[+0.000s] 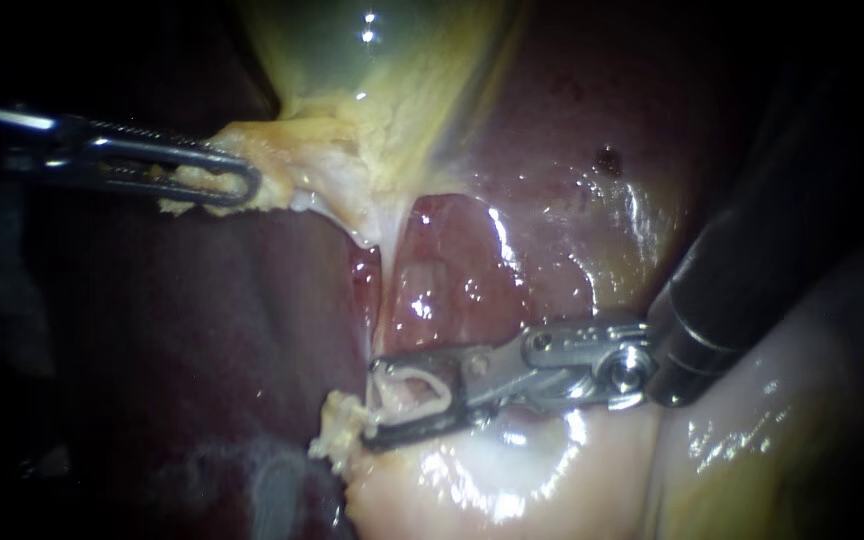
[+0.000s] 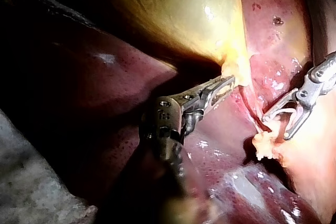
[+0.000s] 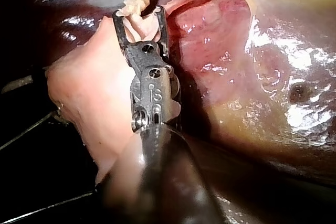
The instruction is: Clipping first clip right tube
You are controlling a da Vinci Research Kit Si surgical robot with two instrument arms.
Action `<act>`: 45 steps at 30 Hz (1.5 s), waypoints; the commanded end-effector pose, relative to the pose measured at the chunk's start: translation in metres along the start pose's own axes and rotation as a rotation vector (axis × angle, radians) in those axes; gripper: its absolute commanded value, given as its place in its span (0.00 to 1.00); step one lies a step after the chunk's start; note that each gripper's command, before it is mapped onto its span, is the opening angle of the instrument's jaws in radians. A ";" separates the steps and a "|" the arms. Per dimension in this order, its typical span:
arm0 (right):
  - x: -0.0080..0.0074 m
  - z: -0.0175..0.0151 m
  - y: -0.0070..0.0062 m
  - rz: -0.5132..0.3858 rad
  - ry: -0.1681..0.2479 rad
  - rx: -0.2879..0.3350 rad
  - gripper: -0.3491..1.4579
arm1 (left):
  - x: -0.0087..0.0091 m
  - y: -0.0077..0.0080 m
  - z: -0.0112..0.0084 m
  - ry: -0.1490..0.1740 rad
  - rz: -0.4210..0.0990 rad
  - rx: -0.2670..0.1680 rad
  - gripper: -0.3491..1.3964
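Tube [image 1: 384, 258], how does it look?
Thin, pale, taut, running from the gallbladder [image 1: 372, 80] down to your right instrument [image 1: 372, 402], whose wide-spread jaws hold a white clip [image 1: 414, 385].
Room around it?
Liver [image 1: 572, 180] lies close behind and pale tissue [image 1: 512, 480] beneath. Well apart, your left instrument [image 1: 248, 184] grips yellow tissue [image 1: 282, 165].

No label, brand, number or sign can be read anywhere on the tissue. The one marking is a small stamp on the metal wrist of each instrument [image 3: 140, 17].
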 end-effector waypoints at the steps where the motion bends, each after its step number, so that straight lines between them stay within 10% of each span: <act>1: 0.0001 -0.0008 0.0000 0.002 -0.001 0.003 0.47 | 0.0000 0.0000 0.0000 0.000 0.000 0.000 0.00; 26: -0.0010 -0.0059 0.0015 0.021 0.004 0.003 0.47 | 0.0000 0.0001 -0.0001 0.000 0.000 0.000 0.00; 45: -0.0015 -0.0024 0.0027 0.067 0.046 -0.005 0.47 | 0.0000 0.0002 -0.0001 0.000 0.000 0.000 0.00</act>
